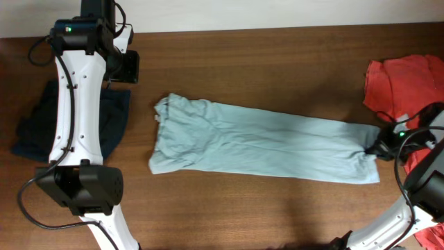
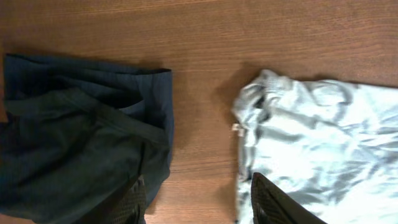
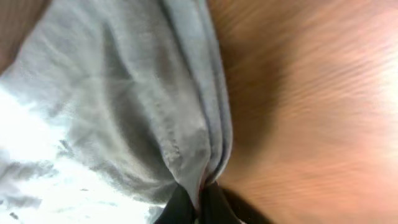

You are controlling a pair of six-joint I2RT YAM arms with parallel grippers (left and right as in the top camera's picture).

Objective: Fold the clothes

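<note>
A pale grey-blue T-shirt lies folded lengthwise into a long strip across the table's middle. My right gripper is shut on its right end; the right wrist view shows cloth pinched between the black fingertips. My left gripper hangs open over bare wood, between a dark navy garment and the T-shirt's left end, touching neither. The navy garment lies at the far left, partly under the left arm. An orange-red shirt lies crumpled at the far right.
The brown wooden table has its far edge along the top of the overhead view. The left arm stretches over the table's left side. The right arm's base stands at the lower right corner.
</note>
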